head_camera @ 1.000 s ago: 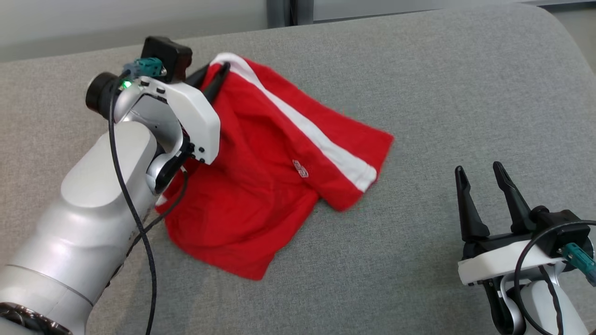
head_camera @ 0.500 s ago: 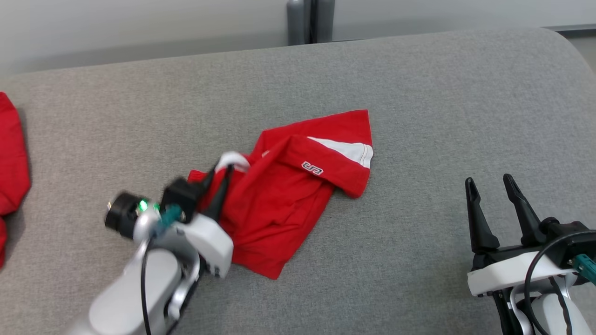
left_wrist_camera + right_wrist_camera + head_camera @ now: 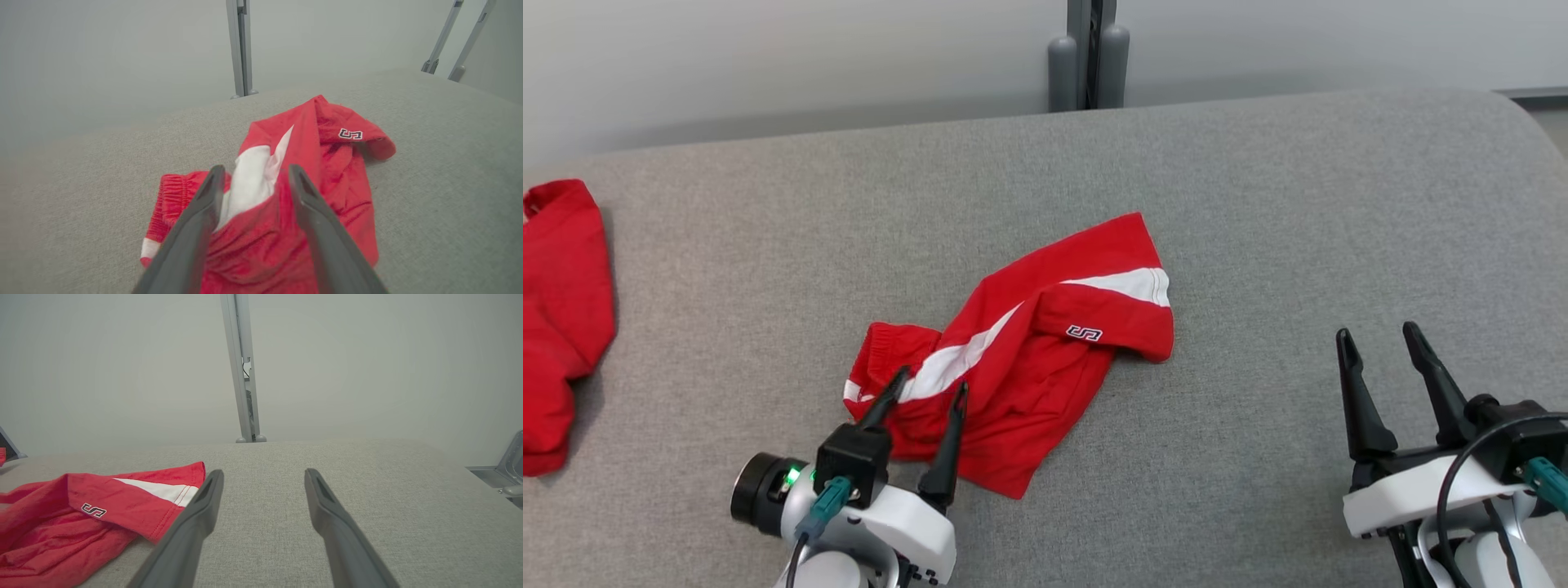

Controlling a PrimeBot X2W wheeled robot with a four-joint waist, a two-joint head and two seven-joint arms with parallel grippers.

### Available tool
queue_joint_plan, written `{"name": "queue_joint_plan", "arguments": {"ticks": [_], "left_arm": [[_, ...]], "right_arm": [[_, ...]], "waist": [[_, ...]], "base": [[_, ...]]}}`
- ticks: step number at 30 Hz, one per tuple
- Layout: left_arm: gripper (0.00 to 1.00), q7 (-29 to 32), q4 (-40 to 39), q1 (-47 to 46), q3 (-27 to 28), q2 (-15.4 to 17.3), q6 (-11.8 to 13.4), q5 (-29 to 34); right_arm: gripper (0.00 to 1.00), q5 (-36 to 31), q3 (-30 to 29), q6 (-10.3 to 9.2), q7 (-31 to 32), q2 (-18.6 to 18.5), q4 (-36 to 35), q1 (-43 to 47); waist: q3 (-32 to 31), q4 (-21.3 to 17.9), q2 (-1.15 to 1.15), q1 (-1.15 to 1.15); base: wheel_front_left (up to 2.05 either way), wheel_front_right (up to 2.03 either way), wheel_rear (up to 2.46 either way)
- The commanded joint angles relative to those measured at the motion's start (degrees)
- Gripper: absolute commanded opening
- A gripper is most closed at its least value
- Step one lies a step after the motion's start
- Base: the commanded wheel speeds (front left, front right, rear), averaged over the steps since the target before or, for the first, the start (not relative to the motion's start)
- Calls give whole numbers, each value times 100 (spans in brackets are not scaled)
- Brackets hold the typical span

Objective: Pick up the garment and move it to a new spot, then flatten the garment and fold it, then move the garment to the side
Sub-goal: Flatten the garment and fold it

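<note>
The garment (image 3: 1045, 343), bright red with a white stripe and a small logo, lies crumpled near the middle of the grey padded surface (image 3: 1258, 204). My left gripper (image 3: 931, 380) is open at its near left end, fingers apart over the bunched cloth. In the left wrist view the garment (image 3: 327, 171) spreads away from the left gripper (image 3: 255, 168), red and white cloth showing between the fingers. My right gripper (image 3: 1376, 332) is open at the lower right, well clear of the cloth. In the right wrist view the right gripper (image 3: 264, 472) has nothing between its fingers and the garment (image 3: 81, 514) lies to the left.
Another red cloth (image 3: 556, 327) lies at the surface's left edge. Grey posts (image 3: 1086, 65) stand behind the far edge against a pale wall. The surface rounds off at the far right, with bare grey fabric between the garment and my right gripper.
My left gripper has opened and let go of the garment, which now rests on the surface. The left arm has drawn back toward the near edge. The head camera has also shifted.
</note>
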Motion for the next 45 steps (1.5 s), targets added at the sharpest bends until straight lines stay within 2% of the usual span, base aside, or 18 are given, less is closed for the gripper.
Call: {"name": "queue_joint_plan", "arguments": {"ticks": [1,10,14,24,33,45], "left_arm": [[100,-45,-26,84,63,2,46,13],[100,-132,-624,657,801,89,341,175],[100,-134,-959,965,1398,258,410,203],[100,-134,-1395,1860,2277,610,380,-32],[100,-135,-1525,2290,2377,661,276,-129],[100,-58,-1569,2101,2308,674,241,-72]], "right_arm": [[100,-10,1,11,23,-38,-20,70],[100,-26,-47,11,120,-52,-128,311],[100,-57,-51,11,180,-69,-199,432],[100,-67,55,11,256,-157,-257,599],[100,-71,42,11,326,-244,-298,721],[100,-58,38,11,346,-228,-332,690]], "waist": [[-82,4,0,0],[-528,60,0,0],[-702,106,0,0],[-846,122,0,0],[-905,180,0,0],[-835,216,0,0]], "base": [[0,0,0],[0,0,0],[0,0,0],[0,0,0],[0,0,0],[0,0,0]]}}
